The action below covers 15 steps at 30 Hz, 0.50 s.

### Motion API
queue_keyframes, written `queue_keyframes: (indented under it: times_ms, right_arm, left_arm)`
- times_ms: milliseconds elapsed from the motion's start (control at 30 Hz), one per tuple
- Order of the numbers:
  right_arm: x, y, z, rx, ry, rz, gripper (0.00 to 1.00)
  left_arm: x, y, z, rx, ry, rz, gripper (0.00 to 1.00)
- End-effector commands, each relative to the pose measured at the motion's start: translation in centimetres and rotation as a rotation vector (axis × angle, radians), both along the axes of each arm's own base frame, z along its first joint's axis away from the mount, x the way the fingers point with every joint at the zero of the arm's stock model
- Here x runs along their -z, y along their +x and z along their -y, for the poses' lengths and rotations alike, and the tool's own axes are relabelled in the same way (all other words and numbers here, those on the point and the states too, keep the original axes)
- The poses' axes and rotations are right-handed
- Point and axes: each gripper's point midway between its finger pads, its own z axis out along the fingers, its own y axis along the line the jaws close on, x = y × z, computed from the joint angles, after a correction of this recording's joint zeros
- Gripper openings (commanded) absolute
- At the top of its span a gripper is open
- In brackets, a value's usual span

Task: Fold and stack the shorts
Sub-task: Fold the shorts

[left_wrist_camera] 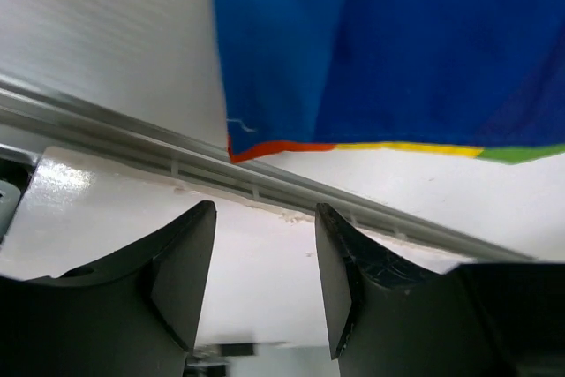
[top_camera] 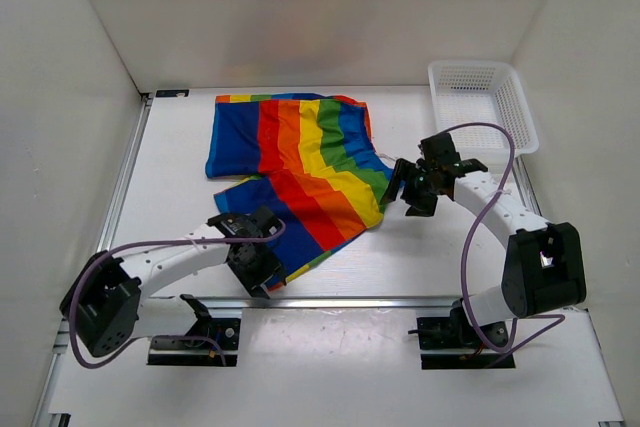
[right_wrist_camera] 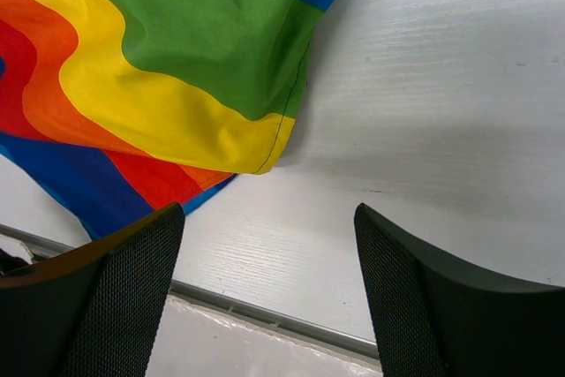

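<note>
The rainbow-striped shorts [top_camera: 300, 162] lie partly folded on the white table, the far part flat, the near part running diagonally toward the front edge. My left gripper [top_camera: 262, 265] is open and empty just above the near blue corner of the shorts [left_wrist_camera: 371, 50]. My right gripper [top_camera: 408, 187] is open and empty beside the right edge of the shorts, whose yellow and green corner [right_wrist_camera: 221, 103] lies just ahead of its fingers.
A white mesh basket [top_camera: 482, 102] stands at the back right corner. A metal rail [top_camera: 340, 300] runs along the table's front edge, just below the left gripper. White walls close in the left, back and right sides.
</note>
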Motion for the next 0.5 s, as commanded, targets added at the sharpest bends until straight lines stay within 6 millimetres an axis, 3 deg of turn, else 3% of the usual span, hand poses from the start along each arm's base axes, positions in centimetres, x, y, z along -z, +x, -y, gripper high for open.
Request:
queue_keyframes:
  times_ms: [0, 167, 467]
  right_arm:
    - [-1.0, 0.2, -0.3, -0.021, 0.030, 0.049, 0.82]
    - [-1.2, 0.2, -0.3, -0.028, 0.029, 0.062, 0.83]
    - [-1.3, 0.2, -0.4, -0.041, 0.034, 0.063, 0.83]
  left_arm:
    - [-1.8, 1.1, 1.8, -0.151, -0.130, 0.002, 0.60]
    - [-2.4, 1.6, 1.6, -0.260, -0.151, 0.014, 0.60]
    - [0.0, 1.4, 0.5, -0.268, -0.049, -0.022, 0.59]
